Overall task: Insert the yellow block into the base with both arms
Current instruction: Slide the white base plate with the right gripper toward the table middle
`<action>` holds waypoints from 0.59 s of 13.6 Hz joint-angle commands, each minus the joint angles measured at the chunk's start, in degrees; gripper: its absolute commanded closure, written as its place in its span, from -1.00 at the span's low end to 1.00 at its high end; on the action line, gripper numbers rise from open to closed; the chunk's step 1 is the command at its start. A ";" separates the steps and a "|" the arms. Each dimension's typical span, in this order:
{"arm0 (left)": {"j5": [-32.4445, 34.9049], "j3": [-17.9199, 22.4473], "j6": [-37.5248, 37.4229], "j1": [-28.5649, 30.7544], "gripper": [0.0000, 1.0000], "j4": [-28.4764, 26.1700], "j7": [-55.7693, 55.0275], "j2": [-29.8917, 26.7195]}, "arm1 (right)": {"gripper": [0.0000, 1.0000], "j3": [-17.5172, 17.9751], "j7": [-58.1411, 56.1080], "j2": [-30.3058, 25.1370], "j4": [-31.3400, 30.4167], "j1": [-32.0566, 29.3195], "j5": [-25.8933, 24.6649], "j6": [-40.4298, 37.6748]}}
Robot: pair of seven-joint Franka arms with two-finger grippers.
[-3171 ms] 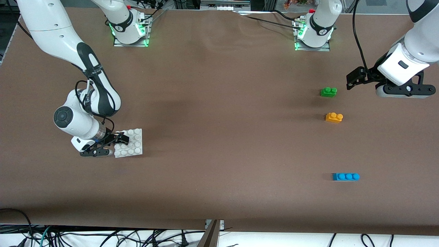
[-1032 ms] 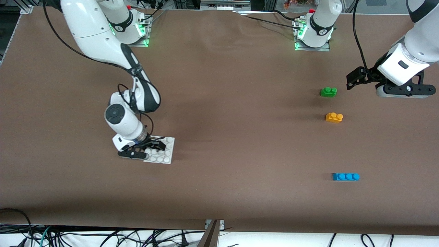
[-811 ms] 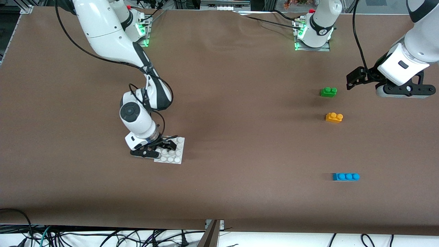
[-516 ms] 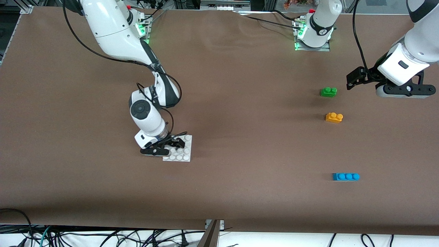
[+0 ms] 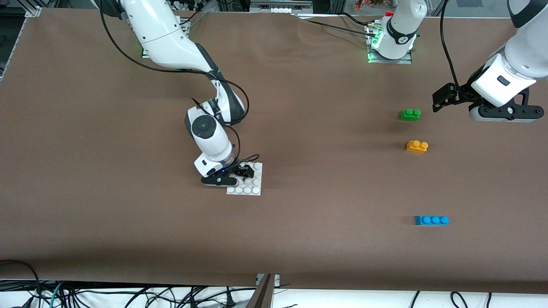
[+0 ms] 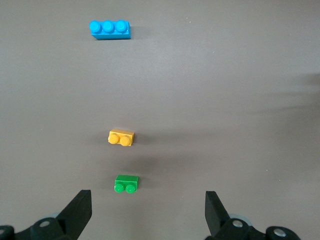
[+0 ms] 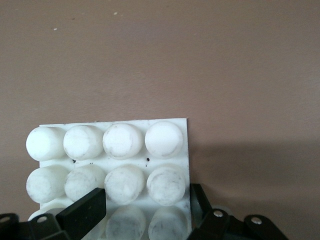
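On table (image 5: 107, 214): one yellow block (image 5: 417, 146), one green block, one blue block, one base (image 5: 250, 186).

Right arm reaching from base at 11 o'clock of front view down to table centre, wrist bent low, right gripper (image 5: 240, 173) (image 7: 145, 210) clamped on edge of the base (image 5: 250, 185) (image 7: 115, 150), fingers either side of a stud row. Left arm waiting at 3 o'clock edge of front view, wrist raised, left gripper (image 5: 443, 99) (image 6: 148, 212) spread wide, holding nothing, up in the air.
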 commanded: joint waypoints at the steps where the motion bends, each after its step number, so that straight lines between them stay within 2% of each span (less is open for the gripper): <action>1: -1.11 0.32 -0.78 -0.18 -1.00 1.05 -0.06 0.34 | -0.54 0.31 4.91 3.55 3.36 3.30 0.29 0.67; 8: -1.11 0.32 -0.78 -0.18 -1.00 1.05 -0.06 0.34 | -0.54 0.31 5.36 6.18 8.71 7.61 0.29 0.67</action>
